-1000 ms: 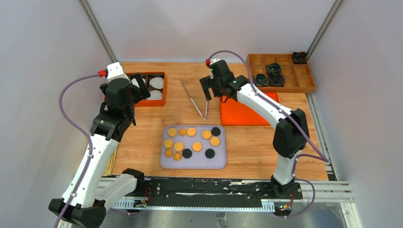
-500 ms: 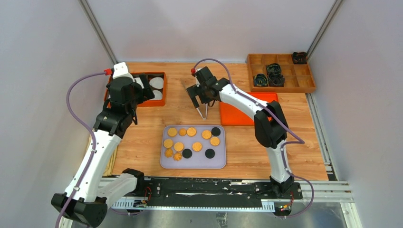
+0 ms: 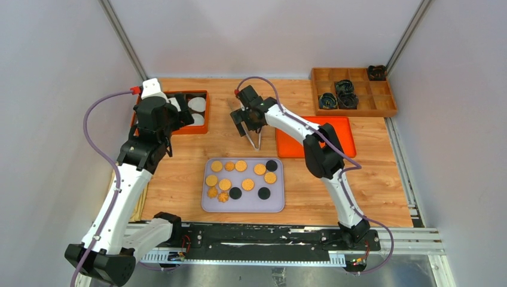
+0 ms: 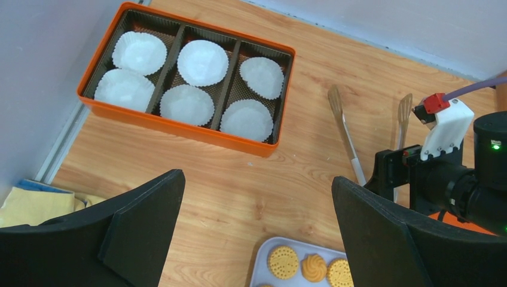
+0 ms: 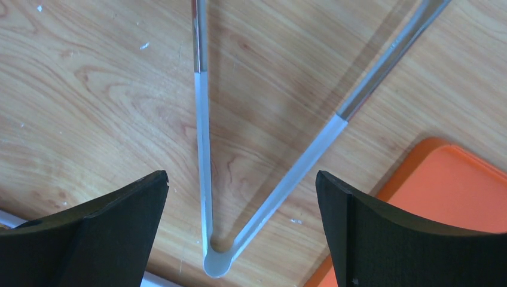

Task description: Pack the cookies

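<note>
Right-arm fingers point(image 5: 101, 233) are spread wide with nothing pinched. The right gripper point(image 5: 239, 179) hangs low, straddling the hinge end of the V-shaped metal tongs with translucent handles point(image 5: 204, 179), which lie flat on the wooden table point(image 5: 89, 89). My read is that it brackets both legs near the bend so that one close grabs the tool. The tongs' hinge points toward the robot and the tips point away, which suits a pick from this side. The left gripper point(image 4: 257, 182) is also open and empty, hovering over bare wood. It looks parked, with its camera on the orange rectangular box point(image 4: 179, 122) at far left, which holds six white fluted paper cups point(image 4: 202, 62), all empty. The small round cookies point(image 3: 242, 178), mostly golden-orange and a few black, sit in loose rows on the flat pale lavender tray point(image 3: 209, 206) at near centre. They lie just this side of the tongs, and none are packed yet. A flat orange lid point(image 3: 299, 146) lies right of the tongs, probably for closing the box later. The step in hand looks like tool pickup, with packing not yet begun. One risk is that a grip this close to the hinge gives poor control of the tips.
</note>
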You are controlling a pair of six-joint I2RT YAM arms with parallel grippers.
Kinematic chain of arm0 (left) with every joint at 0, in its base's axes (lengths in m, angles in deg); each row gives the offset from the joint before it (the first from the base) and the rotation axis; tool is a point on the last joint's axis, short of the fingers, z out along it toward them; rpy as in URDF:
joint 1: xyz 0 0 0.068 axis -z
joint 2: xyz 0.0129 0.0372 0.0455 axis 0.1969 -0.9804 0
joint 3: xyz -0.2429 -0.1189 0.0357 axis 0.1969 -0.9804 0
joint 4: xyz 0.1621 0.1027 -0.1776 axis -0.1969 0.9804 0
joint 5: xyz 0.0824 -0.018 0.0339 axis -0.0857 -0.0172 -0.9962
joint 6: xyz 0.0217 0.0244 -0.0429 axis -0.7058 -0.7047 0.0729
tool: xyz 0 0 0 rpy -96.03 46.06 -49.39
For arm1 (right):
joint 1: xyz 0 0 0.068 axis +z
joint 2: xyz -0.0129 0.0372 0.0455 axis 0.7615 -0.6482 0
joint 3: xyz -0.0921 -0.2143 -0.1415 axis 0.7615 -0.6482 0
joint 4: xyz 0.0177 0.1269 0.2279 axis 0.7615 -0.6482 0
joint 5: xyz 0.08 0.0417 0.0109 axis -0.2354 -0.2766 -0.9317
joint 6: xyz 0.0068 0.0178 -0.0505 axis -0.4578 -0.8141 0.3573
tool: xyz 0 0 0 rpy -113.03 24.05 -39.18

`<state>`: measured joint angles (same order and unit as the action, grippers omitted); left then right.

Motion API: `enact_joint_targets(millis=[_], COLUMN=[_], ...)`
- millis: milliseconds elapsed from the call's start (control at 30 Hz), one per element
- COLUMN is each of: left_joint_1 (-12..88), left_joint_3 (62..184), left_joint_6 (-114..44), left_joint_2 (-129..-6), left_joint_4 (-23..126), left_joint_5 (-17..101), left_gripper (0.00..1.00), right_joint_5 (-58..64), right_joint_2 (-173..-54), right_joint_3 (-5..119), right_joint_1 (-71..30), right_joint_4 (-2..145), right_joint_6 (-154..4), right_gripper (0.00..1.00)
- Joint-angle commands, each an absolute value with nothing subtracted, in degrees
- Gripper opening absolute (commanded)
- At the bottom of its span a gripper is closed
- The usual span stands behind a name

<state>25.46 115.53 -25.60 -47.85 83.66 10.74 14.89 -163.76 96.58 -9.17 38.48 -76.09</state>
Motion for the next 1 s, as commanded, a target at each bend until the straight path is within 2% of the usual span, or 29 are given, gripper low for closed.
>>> enact_joint_targets(millis=[0, 400, 700, 967], left_joint_1=[24.7, 24.3, 24.2, 24.1], left_joint_3=[114.7, 113.8, 113.2, 113.1], left_joint_6=[-26.5, -27.0, -27.1, -27.3], left_joint_2=[-46.9, -46.2, -46.2, -46.3], left_joint_4=[84.1, 83.5, 82.9, 82.6], left_joint_5=[11.3, 12.0, 12.9, 13.1], left_gripper=[1.00, 1.00, 1.00, 1.00], right_joint_5=[16.2, 20.9, 18.7, 19.1], right_joint_2=[-168.0, -169.2, -178.5, -181.8], right_joint_3=[101.2, 101.7, 114.8, 115.7], right_joint_1=[-8.5, -9.0, -9.4, -9.9], right_joint_4=[34.7, 35.9, 30.6, 31.4], right_joint_6=[-77.0, -78.9, -81.2, -84.3], right_gripper=[1.00, 1.00, 1.00, 1.00])
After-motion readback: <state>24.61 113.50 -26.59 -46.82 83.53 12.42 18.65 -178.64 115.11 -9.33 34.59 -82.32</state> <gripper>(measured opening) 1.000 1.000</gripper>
